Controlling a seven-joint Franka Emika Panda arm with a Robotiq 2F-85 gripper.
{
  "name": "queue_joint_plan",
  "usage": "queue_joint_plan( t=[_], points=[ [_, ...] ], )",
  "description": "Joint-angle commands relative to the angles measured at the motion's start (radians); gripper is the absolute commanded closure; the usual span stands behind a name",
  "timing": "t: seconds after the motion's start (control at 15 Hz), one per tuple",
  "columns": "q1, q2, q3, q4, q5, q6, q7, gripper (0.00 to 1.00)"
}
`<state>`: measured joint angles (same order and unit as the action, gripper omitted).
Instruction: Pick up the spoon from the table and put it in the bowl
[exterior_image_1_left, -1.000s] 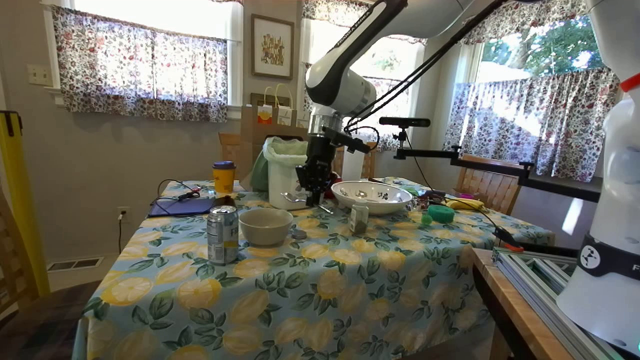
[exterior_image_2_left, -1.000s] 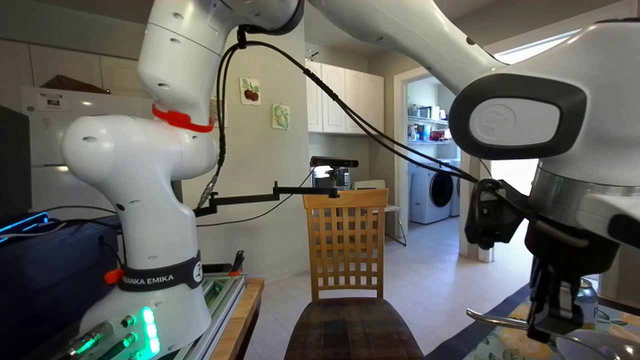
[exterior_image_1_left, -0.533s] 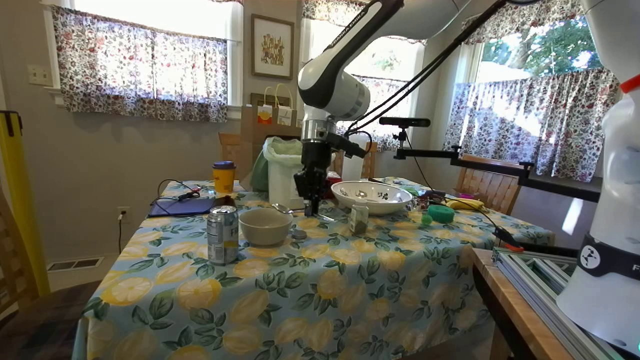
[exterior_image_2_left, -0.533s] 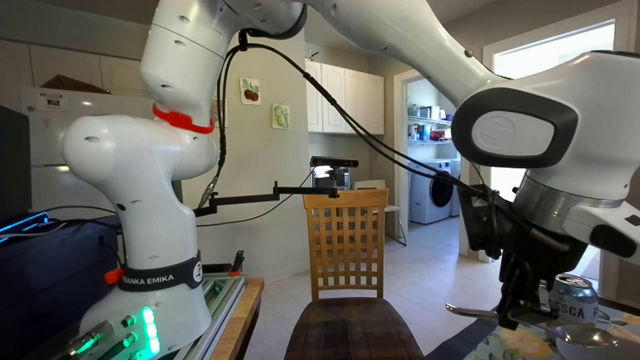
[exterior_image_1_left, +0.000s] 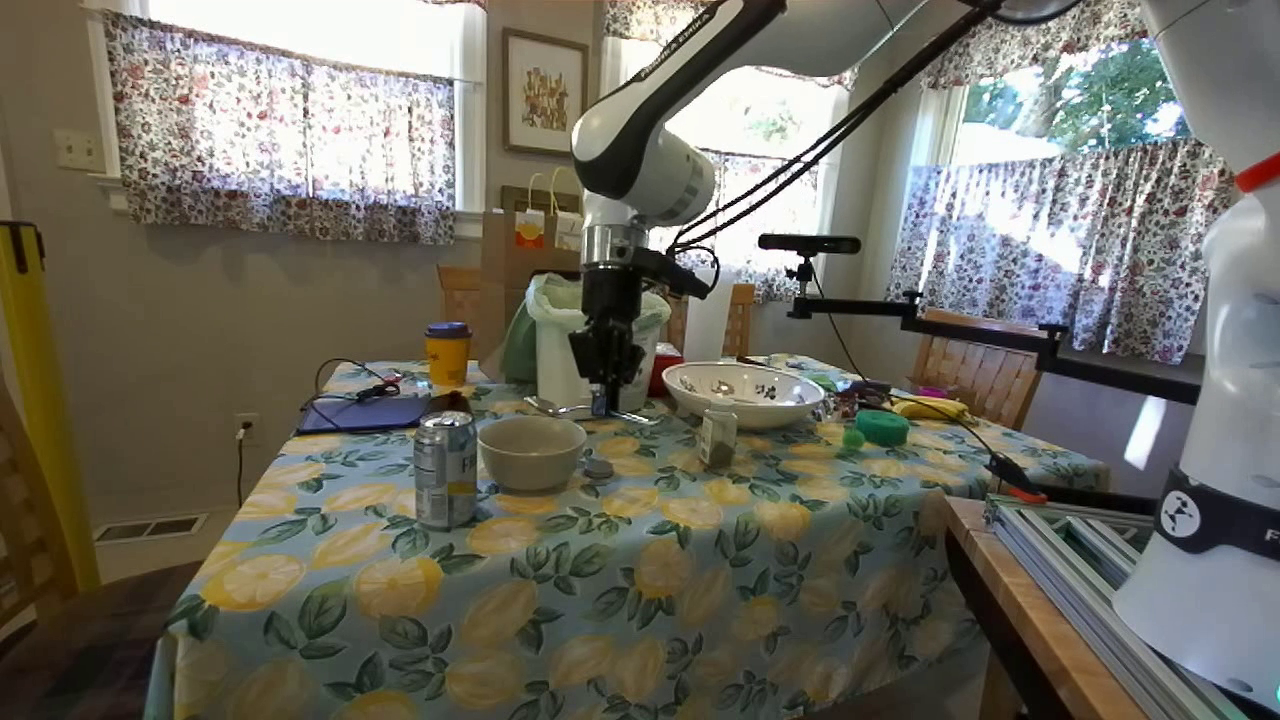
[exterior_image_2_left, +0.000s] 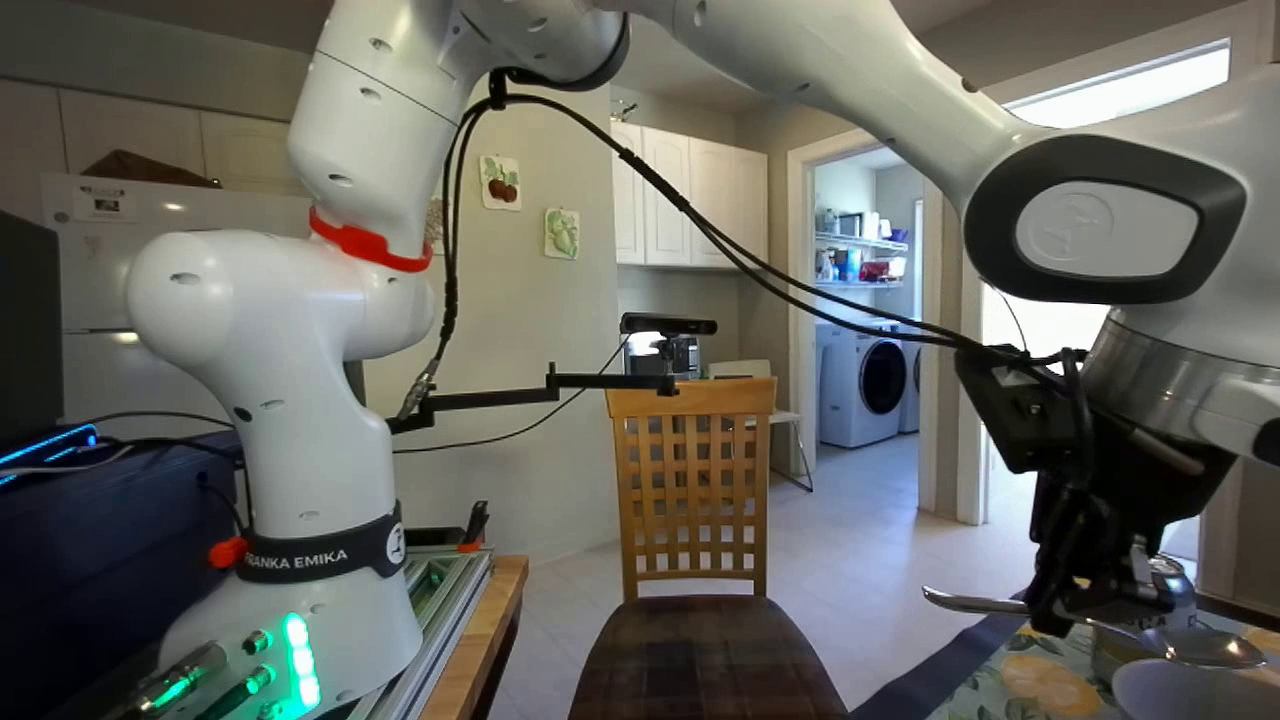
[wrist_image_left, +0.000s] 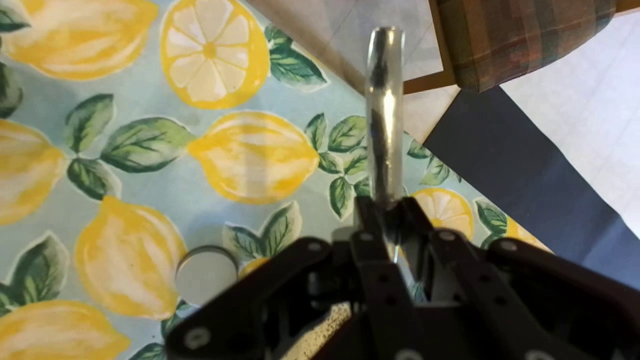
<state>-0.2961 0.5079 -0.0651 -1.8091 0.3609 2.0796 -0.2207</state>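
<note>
In an exterior view the Robotiq gripper hangs above the lemon-print tablecloth, grasping the metal spoon, which shows just past the far rim of the small grey bowl; whether any of it is over the bowl cannot be told from here. A soda can stands near that bowl, while a white serving bowl sits well apart. In an exterior view the spoon handle juts one way from the clenched fingers and the spoon head the other, the whole looking clear of the cloth. In the wrist view the handle is pinched between the fingertips, with a small round lid on the cloth below. So the pick-up seems done and the carry in hand; the grey bowl, likely the target, calls for the spoon to be brought over its mouth, lowered without the handle catching the rim, and let go.
</note>
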Motion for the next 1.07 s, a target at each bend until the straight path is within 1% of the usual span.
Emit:
queue_joint_plan(
  t=[0.0, 0.4, 0.67, 1.0],
  points=[
    [-0.005, 0.086, -0.011, 0.13, -0.027, -0.072, 0.012, 0.96],
    [0.004, 0.186, -0.022, 0.247, -0.078, -0.121, 0.057, 0.96],
    [0.008, 0.246, -0.018, 0.34, -0.107, -0.186, 0.08, 0.96],
    [0.021, 0.316, -0.027, 0.454, -0.156, -0.265, 0.142, 0.96]
  ],
)
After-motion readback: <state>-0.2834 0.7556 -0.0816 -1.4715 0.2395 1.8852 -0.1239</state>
